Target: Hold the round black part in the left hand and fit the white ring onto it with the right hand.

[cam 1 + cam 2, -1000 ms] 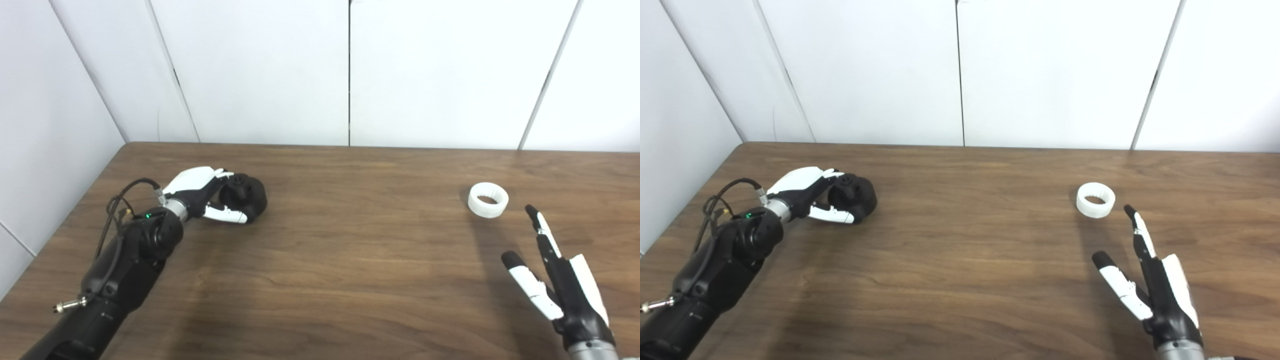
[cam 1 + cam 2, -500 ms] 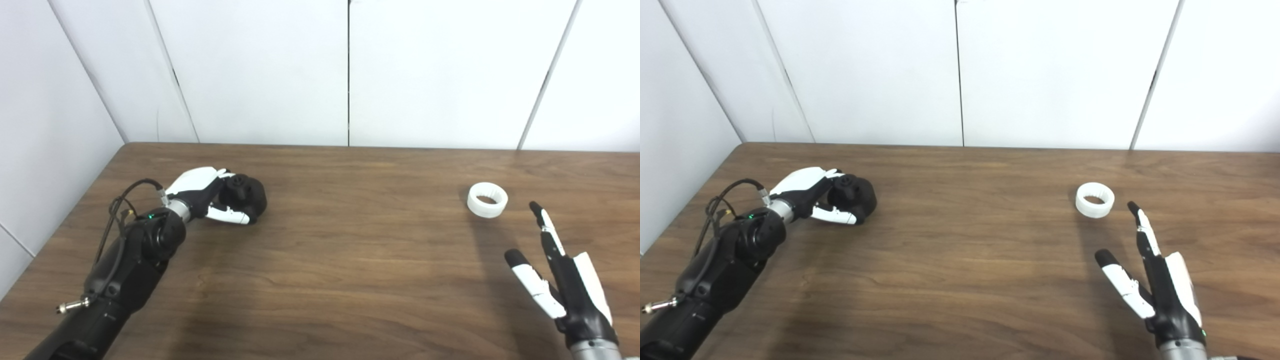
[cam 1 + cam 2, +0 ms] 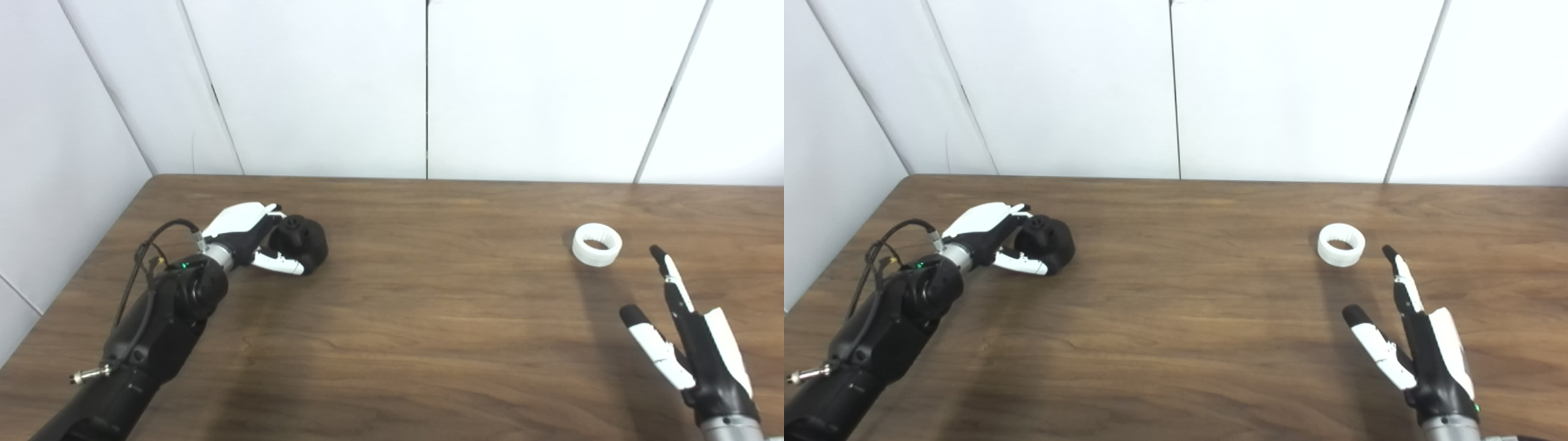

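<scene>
The round black part (image 3: 305, 244) rests on the wooden table at the left. My left hand (image 3: 248, 235) is open around its left side, fingers at the back left and thumb along the front. The white ring (image 3: 597, 244) lies flat on the table at the right, with nothing touching it. My right hand (image 3: 692, 346) hovers near the front right edge, open, its fingers spread and pointing up toward the ring. The longest fingertip (image 3: 1390, 252) stops a short way to the ring's right and nearer to me.
The brown wooden table (image 3: 429, 306) runs up to white wall panels at the back and on the left. A black cable loops off my left wrist (image 3: 147, 251).
My right hand has barely moved, its fingers still spread. The left hand has stayed on the black part with almost no movement. The ring has not moved.
</scene>
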Motion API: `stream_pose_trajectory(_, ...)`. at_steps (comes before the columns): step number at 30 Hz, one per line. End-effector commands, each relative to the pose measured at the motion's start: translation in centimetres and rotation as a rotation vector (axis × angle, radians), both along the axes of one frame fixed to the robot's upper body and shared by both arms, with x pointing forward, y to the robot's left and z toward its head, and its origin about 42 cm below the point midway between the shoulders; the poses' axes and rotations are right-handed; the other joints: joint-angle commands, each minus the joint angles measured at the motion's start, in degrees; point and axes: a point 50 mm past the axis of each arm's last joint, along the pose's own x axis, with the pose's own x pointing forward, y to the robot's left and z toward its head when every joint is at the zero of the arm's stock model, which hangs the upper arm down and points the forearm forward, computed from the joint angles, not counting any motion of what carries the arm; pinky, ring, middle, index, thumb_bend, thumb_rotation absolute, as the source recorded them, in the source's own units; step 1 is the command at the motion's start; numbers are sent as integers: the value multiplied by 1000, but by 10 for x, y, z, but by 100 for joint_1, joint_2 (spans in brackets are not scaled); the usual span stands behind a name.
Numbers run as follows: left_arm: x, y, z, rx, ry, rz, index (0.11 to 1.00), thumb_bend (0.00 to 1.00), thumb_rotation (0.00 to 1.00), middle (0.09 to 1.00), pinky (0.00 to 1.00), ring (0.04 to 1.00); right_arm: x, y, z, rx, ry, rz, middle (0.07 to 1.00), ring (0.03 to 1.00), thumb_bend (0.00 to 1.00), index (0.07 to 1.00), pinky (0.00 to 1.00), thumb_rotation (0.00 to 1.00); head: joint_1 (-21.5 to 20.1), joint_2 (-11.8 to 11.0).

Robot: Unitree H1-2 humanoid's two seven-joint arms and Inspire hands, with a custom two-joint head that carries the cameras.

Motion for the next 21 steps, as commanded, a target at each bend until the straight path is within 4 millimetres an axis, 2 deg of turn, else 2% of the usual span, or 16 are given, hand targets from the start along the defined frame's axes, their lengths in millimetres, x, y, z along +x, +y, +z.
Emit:
stream_pose_trajectory(1,14,4,33,25,-111,-3,786,891,513,998,1000,1000,3,0,16,-7,-83,17,1000,1000,720,1000,1000,949,8,2)
stream_pose_trajectory(21,1,-4,33,13,-137,-52,762,861,489,996,1000,1000,3,2,14,-6,-65,28,1000,1000,735,1000,1000,955,51,78)
